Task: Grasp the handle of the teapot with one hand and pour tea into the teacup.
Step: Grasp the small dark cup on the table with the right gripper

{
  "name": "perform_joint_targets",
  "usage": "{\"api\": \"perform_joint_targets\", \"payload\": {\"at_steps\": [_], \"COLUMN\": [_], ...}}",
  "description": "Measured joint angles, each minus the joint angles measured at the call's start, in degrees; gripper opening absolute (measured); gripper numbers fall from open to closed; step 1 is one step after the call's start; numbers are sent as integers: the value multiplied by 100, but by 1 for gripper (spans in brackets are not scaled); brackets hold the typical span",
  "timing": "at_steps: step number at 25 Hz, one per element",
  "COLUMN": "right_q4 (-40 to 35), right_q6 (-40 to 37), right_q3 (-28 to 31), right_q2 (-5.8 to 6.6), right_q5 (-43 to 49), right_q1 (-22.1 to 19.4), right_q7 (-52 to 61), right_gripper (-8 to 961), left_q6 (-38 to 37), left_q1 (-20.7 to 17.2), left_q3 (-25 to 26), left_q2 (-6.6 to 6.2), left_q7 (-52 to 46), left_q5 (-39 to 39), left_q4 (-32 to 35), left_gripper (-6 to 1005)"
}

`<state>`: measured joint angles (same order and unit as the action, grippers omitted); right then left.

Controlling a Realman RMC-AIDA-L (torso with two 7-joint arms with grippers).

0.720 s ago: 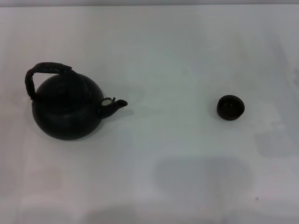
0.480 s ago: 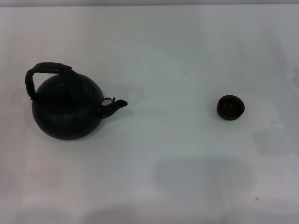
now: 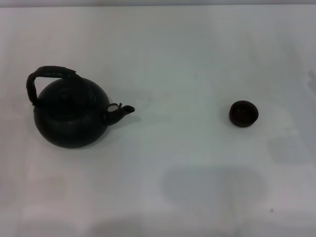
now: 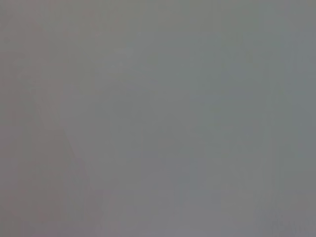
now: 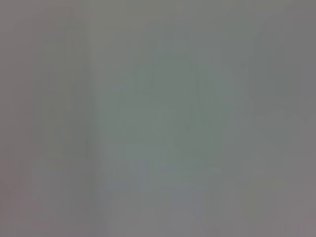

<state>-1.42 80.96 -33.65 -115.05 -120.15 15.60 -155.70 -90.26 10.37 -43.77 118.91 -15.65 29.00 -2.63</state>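
The large black teapot (image 3: 71, 116) stands upright on the white table at the left in the head view. Its short spout (image 3: 123, 110) points right, toward the teacup. Its arched ribbed handle (image 3: 47, 75) loops over the top, leaning to the far left. The tiny dark teacup (image 3: 243, 113) stands upright at the right, well apart from the teapot. Neither gripper shows in the head view. Both wrist views show only a plain grey surface.
The white table (image 3: 177, 59) fills the head view. Faint grey shadows lie on it near the front edge (image 3: 212, 190) and at the right (image 3: 289, 148).
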Motion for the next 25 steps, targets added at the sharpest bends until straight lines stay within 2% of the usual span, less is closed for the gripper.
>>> {"api": "perform_joint_targets", "payload": {"at_steps": [6, 12, 14, 15, 16, 22, 25], "right_q4": [-412, -1861, -2304, -2776, -2776, -4003, -4605], "right_q6": [19, -63, -55, 72, 72, 746, 839], "right_q3": [-93, -150, -152, -152, -152, -230, -637], "right_q2": [29, 130, 171, 191, 191, 191, 146], "right_q5": [410, 1766, 2336, 2937, 2937, 4337, 4986], "right_q1": [-24, -114, -70, 2, 2, 301, 492], "right_q7": [534, 2178, 2671, 3173, 3173, 4372, 4995], "right_gripper": [868, 868, 869, 869, 869, 870, 870], "left_q6": [0, 0, 0, 0, 1, 1, 0], "left_q1": [-1, -26, -31, -36, -39, -51, -52], "left_q3": [0, 0, 0, -1, 0, 0, 0], "left_q2": [0, 0, 0, 0, 0, 0, 0], "left_q7": [0, 2, 3, 3, 3, 7, 9], "left_q5": [0, 0, -1, -1, -2, -5, -7], "left_q4": [0, 0, 0, 0, -1, -1, -1], "left_gripper": [876, 876, 876, 876, 876, 876, 876]}}
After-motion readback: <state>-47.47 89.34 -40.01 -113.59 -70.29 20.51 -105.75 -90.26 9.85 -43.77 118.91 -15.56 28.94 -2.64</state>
